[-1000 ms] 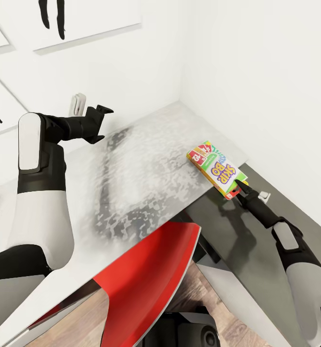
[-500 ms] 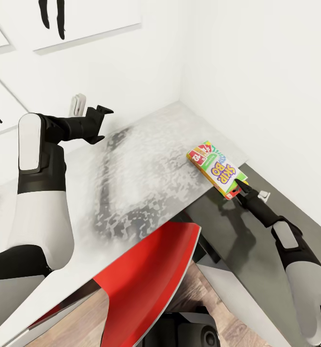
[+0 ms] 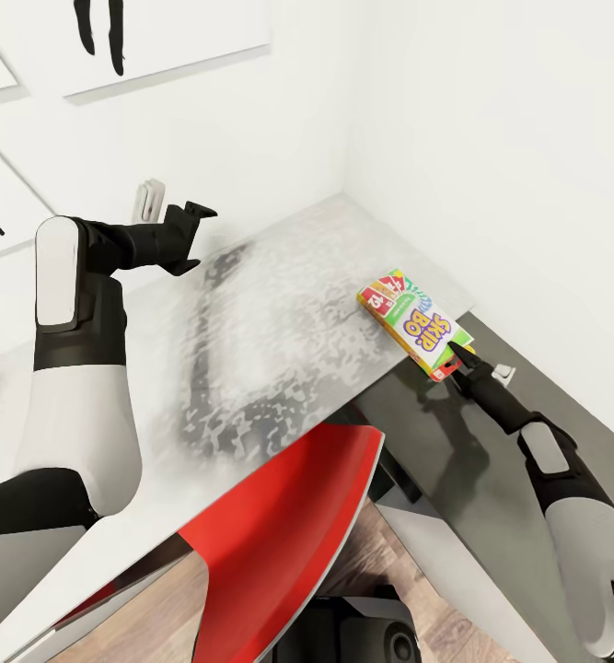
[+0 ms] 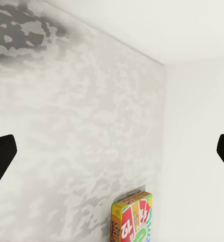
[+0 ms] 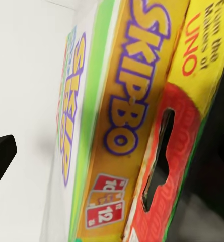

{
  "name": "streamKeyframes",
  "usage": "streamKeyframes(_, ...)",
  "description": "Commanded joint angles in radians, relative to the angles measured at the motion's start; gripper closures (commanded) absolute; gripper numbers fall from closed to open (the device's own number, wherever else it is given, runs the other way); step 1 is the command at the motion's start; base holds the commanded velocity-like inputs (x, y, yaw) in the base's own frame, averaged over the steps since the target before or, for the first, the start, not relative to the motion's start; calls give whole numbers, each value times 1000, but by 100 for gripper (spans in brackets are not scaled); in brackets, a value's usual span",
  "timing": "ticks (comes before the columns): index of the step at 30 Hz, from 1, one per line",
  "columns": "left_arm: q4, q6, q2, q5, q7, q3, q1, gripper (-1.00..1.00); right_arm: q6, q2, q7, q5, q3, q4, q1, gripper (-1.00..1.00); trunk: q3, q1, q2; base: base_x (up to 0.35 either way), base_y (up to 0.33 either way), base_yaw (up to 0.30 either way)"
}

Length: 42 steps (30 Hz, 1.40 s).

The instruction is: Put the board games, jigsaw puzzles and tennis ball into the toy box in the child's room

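Observation:
A Skip-Bo board game (image 3: 415,322), a flat box in green, yellow and red, lies at the right edge of the pale table (image 3: 279,304), close to the room's corner. My right gripper (image 3: 456,362) is at the box's near end, open, with the box (image 5: 137,101) between its fingers; one dark finger (image 5: 0,161) stands a little apart from the box's face. My left gripper (image 3: 191,230) hangs open above the back left of the table with nothing in it, and the box (image 4: 133,219) lies well beyond its fingers.
A red chair (image 3: 279,525) is tucked under the table's front edge. A dark grey flat surface adjoining the pale table extends under my right arm, over wood floor (image 3: 408,589). White walls meet at the corner; silhouette pictures (image 3: 159,37) hang behind. A small white object (image 3: 150,198) stands by the wall.
My right forearm has crept very slightly; the box, the left arm and the camera have stayed put.

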Motion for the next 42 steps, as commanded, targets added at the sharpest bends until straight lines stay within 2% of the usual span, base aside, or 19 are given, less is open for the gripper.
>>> streamKeyframes(1, -1, 3, -1, 9, 10, 3, -1, -100, 8, 0, 1, -5, -1, 1, -1, -100, -1, 1, -2, 0, 0, 0)
streamKeyframes(13, -1, 3, -1, 9, 9, 3, -1, -100, 8, 1, -3, -5, 0, 5, -5, -100, -1, 1, -2, 0, 0, 0)
streamKeyframes(14, -1, 3, -1, 9, 9, 4, -1, -100, 8, 1, -4, -4, 0, 5, -6, 100, -1, 1, -2, 0, 0, 0)
streamKeyframes(42, -2, 3, 1, 10, 7, 4, 22, -100, 6, 14, -17, 0, 1, 4, -10, 100, -1, 1, -2, 0, 0, 0)
